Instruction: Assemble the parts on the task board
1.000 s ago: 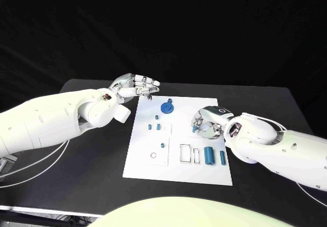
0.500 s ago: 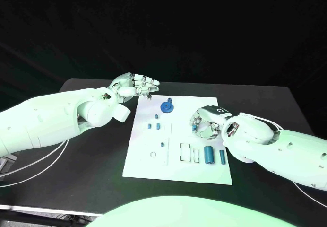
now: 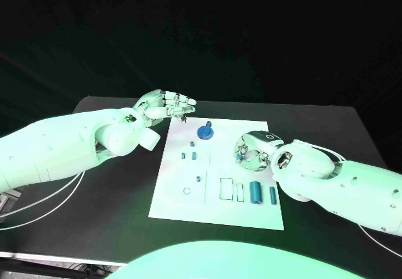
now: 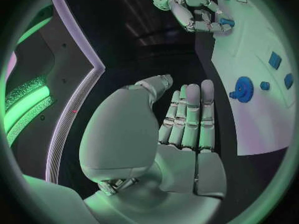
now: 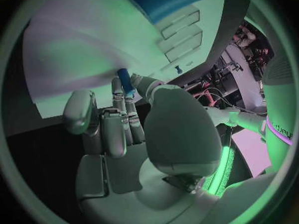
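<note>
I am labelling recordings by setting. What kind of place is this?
Probably a robotics lab or test bench: a black table against a dark backdrop, a white task board with small blue parts, and equipment clutter behind.

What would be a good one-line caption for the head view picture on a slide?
Right hand holds a small blue part above the white task board; left hand waits at the board's far corner.

Black table (image 3: 109,197): matte top, dark backdrop behind its far edge. Pale cables (image 3: 38,206) trail across the table's near-left corner and off its left side.
</note>
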`<state>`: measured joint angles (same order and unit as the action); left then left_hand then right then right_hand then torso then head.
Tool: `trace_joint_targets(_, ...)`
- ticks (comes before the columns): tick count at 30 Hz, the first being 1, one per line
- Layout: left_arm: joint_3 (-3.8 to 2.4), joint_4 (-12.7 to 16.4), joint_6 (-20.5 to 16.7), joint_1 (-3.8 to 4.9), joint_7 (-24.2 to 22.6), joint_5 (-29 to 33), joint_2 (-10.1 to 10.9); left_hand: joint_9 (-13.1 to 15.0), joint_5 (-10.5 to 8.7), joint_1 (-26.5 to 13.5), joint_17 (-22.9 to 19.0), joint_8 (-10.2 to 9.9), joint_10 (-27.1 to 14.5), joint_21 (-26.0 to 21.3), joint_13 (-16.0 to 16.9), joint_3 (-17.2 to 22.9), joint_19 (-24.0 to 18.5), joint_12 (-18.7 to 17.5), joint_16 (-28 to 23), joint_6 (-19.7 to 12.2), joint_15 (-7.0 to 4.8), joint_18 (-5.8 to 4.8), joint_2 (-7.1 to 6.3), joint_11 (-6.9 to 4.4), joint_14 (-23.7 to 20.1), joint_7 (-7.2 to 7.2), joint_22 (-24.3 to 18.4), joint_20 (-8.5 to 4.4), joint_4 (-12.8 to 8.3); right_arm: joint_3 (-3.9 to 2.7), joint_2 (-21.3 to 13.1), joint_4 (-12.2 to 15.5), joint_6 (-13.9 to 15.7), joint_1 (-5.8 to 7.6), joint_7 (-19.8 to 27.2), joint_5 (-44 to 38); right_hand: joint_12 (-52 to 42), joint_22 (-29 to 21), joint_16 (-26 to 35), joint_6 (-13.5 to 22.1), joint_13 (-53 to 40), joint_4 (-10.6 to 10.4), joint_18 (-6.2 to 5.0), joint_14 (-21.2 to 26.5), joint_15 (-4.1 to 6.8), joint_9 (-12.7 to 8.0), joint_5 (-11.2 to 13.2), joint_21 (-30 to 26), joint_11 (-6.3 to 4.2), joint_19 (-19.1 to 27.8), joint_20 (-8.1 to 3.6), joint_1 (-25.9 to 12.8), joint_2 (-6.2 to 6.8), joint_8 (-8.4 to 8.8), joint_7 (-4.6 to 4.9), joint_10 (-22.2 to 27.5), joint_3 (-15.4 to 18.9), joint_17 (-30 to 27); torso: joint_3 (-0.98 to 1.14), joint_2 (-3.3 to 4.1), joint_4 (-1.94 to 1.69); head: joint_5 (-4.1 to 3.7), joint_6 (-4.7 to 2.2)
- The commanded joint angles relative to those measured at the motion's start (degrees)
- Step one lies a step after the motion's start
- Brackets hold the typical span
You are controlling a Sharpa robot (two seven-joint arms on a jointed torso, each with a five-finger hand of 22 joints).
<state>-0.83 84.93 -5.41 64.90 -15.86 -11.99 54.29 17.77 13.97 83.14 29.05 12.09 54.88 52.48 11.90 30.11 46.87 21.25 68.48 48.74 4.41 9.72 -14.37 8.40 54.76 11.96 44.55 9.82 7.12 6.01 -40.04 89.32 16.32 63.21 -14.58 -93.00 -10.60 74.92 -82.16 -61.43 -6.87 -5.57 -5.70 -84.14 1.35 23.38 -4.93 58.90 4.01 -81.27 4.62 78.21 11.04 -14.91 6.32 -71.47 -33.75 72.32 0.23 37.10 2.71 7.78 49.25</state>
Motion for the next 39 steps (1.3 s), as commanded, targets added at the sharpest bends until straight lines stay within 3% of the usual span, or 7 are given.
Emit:
trace_joint_targets(1,-0.04,0.1,0.9,0.06,-0.2,0.2,-0.1,-0.1,0.25,0.0,-0.1,0.3,-0.5,-0.2,0.1,-0.3,-0.2,0.5,-0.1,-0.5,-0.05,0.7,0.3,-0.07,-0.3,0.1,-0.1,0.11,-0.2,0.04,0.1,0.3,2.4,-0.17,-0.1,-1.1,-0.6,5.2,-0.5,-0.1,-1.2,0.8,0.42,-2.5,0.54,1.1,0.8,0.5,-1.73,-0.1,-0.48,1.7,-2.43,-1.06,-0.02,-2.5,-1.5,0.3,0.01,0.02,0.03,-0.05,0.07)
trace_joint_targets(14,-0.04,-0.1,1.0,0.06,-0.2,0.2,-0.2,-0.1,0.25,0.1,-0.1,0.4,-0.6,-0.2,0.1,-0.3,-0.2,0.5,0.0,-0.5,-0.06,0.72,0.4,-0.07,-0.4,0.1,-0.1,0.11,-0.2,-0.13,-1.3,1.8,6.7,-0.21,-0.6,-1.1,-0.8,5.6,-0.6,0.2,-2.1,1.8,0.52,-2.6,0.77,2.6,1.0,1.1,-1.99,-0.3,-0.74,1.4,-2.22,-2.56,-0.17,-3.4,-2.9,0.5,-0.01,-0.14,-0.02,0.07,0.07)
trace_joint_targets(22,-0.04,-0.4,0.9,0.06,-0.2,0.2,-0.4,-0.1,0.25,0.1,-0.1,0.4,-0.6,-0.2,0.1,-0.3,-0.2,0.5,0.0,-0.5,-0.06,0.72,0.4,-0.07,-0.4,0.1,-0.1,0.11,-0.2,-1.06,-3.9,6.8,8.9,1.13,1.4,1.8,-0.7,5.7,-0.5,0.3,-2.3,2.0,0.52,-2.6,0.78,2.9,1.1,1.0,-1.99,-0.3,-0.77,1.3,-2.06,-2.8,-0.17,-3.4,-3.1,0.4,-0.09,-0.22,0.06,0.52,-0.09)
trace_joint_targets(26,-0.04,-0.5,0.8,0.05,-0.3,0.2,-0.5,0.0,0.24,0.2,-0.1,0.4,-0.6,-0.2,0.2,-0.3,-0.2,0.6,0.0,-0.6,-0.06,0.73,0.46,-0.08,-0.4,0.1,-0.1,0.12,-0.3,-1.23,-3.7,9.5,9.4,1.31,2.9,3.5,-0.7,5.7,-0.6,0.3,-2.3,2.0,0.53,-2.6,0.79,2.9,1.1,1.1,-2.0,-0.3,-0.77,1.3,-2.04,-2.85,-0.16,-3.4,-3.2,0.5,-0.01,-0.15,0.19,0.91,-0.21)
trace_joint_targets(32,-0.04,-0.7,0.7,0.05,-0.4,0.2,-0.9,0.0,0.24,0.2,-0.1,0.4,-0.6,-0.2,0.2,-0.3,-0.2,0.6,0.0,-0.6,-0.06,0.73,0.46,-0.08,-0.4,0.1,-0.1,0.12,-0.3,-1.0,-1.0,11.7,9.4,0.05,4.5,3.5,-0.6,5.6,-0.5,0.4,-2.3,2.1,0.47,-2.5,0.79,3.0,1.1,0.7,-1.98,-0.2,-0.78,1.3,-2.04,-2.91,-0.14,-3.3,-3.3,0.3,0.03,-0.19,0.14,1.65,-0.24)
trace_joint_targets(39,-0.04,-0.9,0.5,0.05,-0.6,0.4,-1.4,0.0,0.24,0.2,-0.1,0.4,-0.6,-0.2,0.2,-0.3,-0.2,0.6,0.0,-0.6,-0.06,0.73,0.46,-0.08,-0.4,0.1,-0.1,0.12,-0.3,-0.44,3.7,11.5,9.3,-2.29,6.1,1.7,-0.6,5.5,-0.4,0.5,-2.4,2.2,0.43,-2.5,0.77,3.1,1.0,0.4,-1.95,-0.1,-0.79,1.3,-2.03,-2.97,-0.09,-3.3,-3.5,0.0,-0.05,-0.22,0.08,2.69,-0.29)
